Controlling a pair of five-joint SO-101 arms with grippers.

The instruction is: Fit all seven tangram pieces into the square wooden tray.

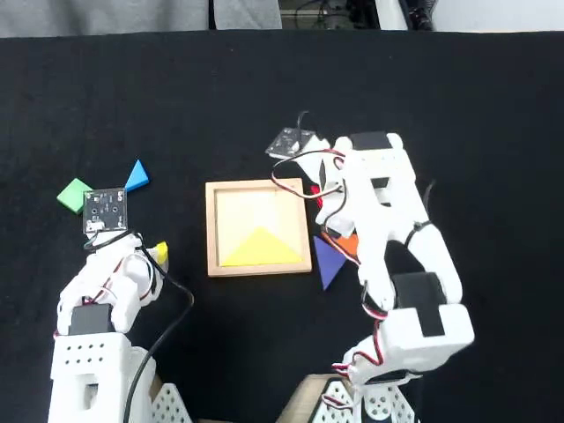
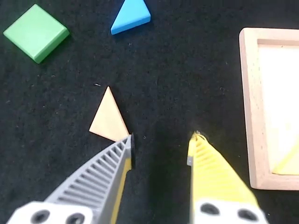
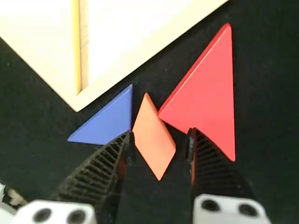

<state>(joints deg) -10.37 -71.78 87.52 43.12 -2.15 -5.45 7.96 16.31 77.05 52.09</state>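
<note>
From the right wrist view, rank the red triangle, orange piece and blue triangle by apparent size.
1. red triangle, clearly largest.
2-3. orange piece and blue triangle look about alike, so I won't rank them.

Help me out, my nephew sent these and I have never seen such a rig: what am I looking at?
Two small robot arms sit at a black table. The wide picture looks down from above; the other two come from cameras on each arm's wrist. The square wooden tray holds a yellow triangle. Near the left arm's fingers, open and empty, lie a pale tan triangle, a green square and a light blue triangle. The right arm's fingers, open, stand either side of an orange parallelogram, between a dark blue triangle and a red triangle.
</note>
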